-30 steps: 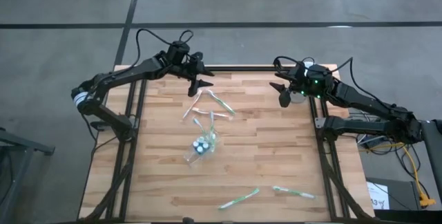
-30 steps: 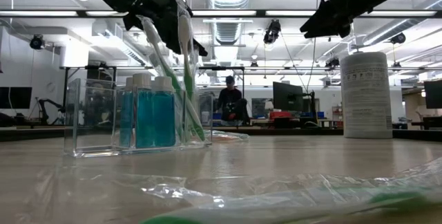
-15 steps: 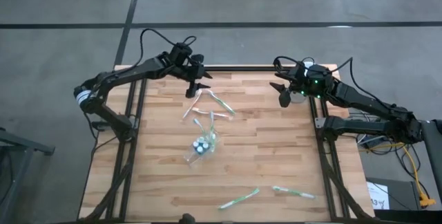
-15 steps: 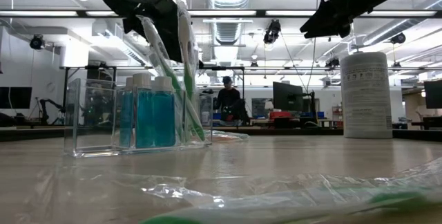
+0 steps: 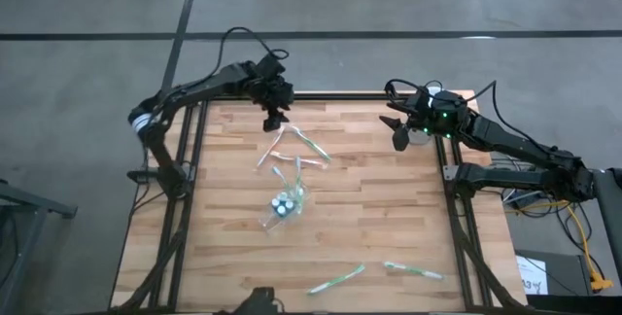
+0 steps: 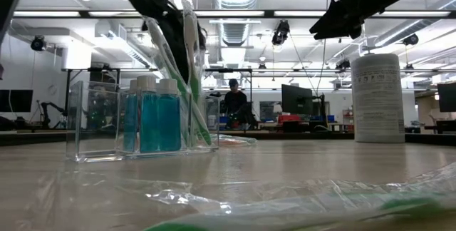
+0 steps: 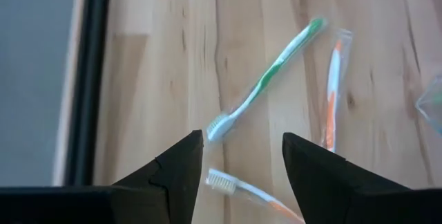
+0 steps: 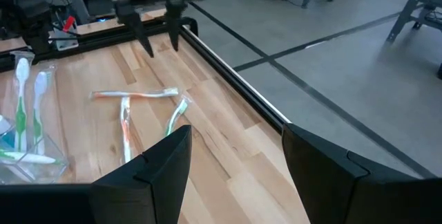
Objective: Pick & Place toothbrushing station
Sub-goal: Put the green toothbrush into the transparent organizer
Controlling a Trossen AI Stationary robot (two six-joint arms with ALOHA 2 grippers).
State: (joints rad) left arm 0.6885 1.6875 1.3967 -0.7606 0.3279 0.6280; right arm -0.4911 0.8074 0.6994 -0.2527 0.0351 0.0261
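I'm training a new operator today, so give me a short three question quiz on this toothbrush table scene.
1. True or false: the left tool is gripping a toothbrush.
2. Which toothbrush lies nearest the left tool's tips in the left wrist view: A) green toothbrush B) orange toothbrush?
3. Fill in: the blue bottles stand inside a clear ____.

Key
1. False; it is open, above the table.
2. A
3. organizer

The right tool waits open near the far right edge.

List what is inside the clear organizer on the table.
The clear organizer holds bottles of blue liquid with white caps and upright green-and-white toothbrushes. Its end compartment looks unfilled. The lower brush handles show beside the bottles.
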